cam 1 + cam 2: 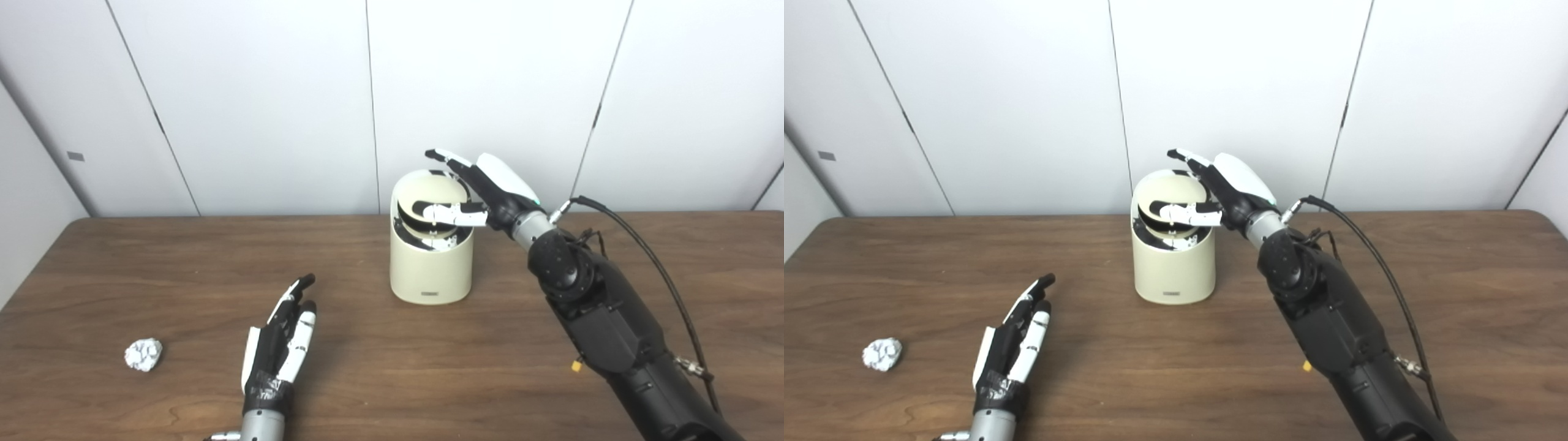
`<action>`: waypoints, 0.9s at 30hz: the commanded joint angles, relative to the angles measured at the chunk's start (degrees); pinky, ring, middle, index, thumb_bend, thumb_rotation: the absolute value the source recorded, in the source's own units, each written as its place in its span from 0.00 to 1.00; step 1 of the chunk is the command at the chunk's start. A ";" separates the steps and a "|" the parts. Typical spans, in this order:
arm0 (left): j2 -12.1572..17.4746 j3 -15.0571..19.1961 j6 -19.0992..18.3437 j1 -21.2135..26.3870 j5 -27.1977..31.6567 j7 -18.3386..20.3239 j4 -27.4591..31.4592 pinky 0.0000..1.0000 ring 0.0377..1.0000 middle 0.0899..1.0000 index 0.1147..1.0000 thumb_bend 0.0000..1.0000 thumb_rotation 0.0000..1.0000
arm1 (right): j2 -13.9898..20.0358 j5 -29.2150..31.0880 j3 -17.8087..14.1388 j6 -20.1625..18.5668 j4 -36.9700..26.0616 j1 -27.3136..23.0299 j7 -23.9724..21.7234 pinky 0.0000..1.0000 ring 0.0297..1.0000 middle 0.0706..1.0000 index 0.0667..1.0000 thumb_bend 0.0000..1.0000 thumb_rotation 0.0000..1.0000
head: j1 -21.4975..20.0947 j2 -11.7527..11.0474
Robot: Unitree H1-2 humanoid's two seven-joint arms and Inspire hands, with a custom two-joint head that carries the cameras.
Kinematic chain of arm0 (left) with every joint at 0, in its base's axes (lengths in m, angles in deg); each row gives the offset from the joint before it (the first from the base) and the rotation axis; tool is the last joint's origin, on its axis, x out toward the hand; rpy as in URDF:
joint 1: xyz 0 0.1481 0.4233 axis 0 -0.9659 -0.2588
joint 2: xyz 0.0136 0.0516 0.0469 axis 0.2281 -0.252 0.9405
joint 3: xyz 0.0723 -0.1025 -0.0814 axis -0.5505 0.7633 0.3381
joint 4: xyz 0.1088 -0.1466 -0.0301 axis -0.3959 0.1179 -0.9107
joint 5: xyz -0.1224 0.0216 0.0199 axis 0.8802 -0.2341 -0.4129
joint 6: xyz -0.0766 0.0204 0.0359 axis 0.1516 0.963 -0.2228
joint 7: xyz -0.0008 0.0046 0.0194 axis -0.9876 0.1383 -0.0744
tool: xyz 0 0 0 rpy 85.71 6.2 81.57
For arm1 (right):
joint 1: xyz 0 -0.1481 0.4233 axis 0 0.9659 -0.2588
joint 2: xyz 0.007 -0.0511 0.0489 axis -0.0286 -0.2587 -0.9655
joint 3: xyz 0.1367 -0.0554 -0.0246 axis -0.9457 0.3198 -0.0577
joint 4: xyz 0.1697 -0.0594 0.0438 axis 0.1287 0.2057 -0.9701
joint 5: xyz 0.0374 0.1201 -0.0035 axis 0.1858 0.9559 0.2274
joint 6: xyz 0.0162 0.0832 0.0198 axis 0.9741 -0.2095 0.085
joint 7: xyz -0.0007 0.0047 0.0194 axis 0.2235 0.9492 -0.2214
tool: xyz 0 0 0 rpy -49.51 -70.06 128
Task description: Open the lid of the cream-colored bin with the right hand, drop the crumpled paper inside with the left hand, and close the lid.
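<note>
Bin (431, 269) sits upright mid-table toward the back edge, cream-colored, lid (436, 197) tipped up at the rear so the mouth is partly exposed; dark inner ring shows under it. Right hand (484, 196) is at the bin's top from the right side, fingers reaching over the raised lid's top edge and thumb lying across the opening in front of it. Looks like it's pinching or propping the lid, but I can't tell whether it actually grips or just rests against it. Left hand (278, 343) is low over the table (392, 380), front-left of the bin, fingers extended and loosely together, holding nothing. Crumpled paper (144, 354) lies on the table well left of the left hand, roughly level with its palm, near the front-left corner; no contact with anything. Key relation: paper is off to the left hand's outer side, on the opposite side from the bin, and the left hand's long axis points forward-right toward the bin, not at the paper. So the left hand is the nearer 1 by far, but I'd judge it needs to swing left to get over the paper. Risk: lid dropping if the right hand's hold is only a prop.
</note>
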 commanded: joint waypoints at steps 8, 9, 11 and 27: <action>0.25 -0.23 0.02 -1.81 -0.62 -0.18 0.04 1.00 1.00 0.98 0.89 0.34 0.65 | 2.18 1.10 -4.03 -2.74 -3.91 -1.11 -0.05 0.87 0.92 0.93 0.91 0.43 0.73 | -0.53 0.20; 0.30 -0.20 0.04 -1.81 -0.59 -0.17 0.07 1.00 1.00 0.98 0.89 0.35 0.65 | 2.36 1.31 -4.37 -3.02 -4.24 -0.91 -0.12 0.86 0.92 0.93 0.91 0.43 0.72 | -0.62 0.28; 0.43 -0.13 0.10 -1.77 -0.34 -0.02 0.15 1.00 1.00 0.97 0.90 0.35 0.65 | 2.51 1.97 -5.24 -4.04 -5.02 -0.54 -0.33 0.84 0.91 0.93 0.91 0.43 0.70 | -0.78 0.35; 1.18 0.32 -0.87 -1.69 1.12 0.71 0.79 1.00 1.00 0.98 0.93 0.31 0.63 | 4.77 5.11 -8.89 -5.76 -12.10 5.48 -0.85 0.79 0.88 0.92 0.92 0.42 0.74 | -1.72 0.91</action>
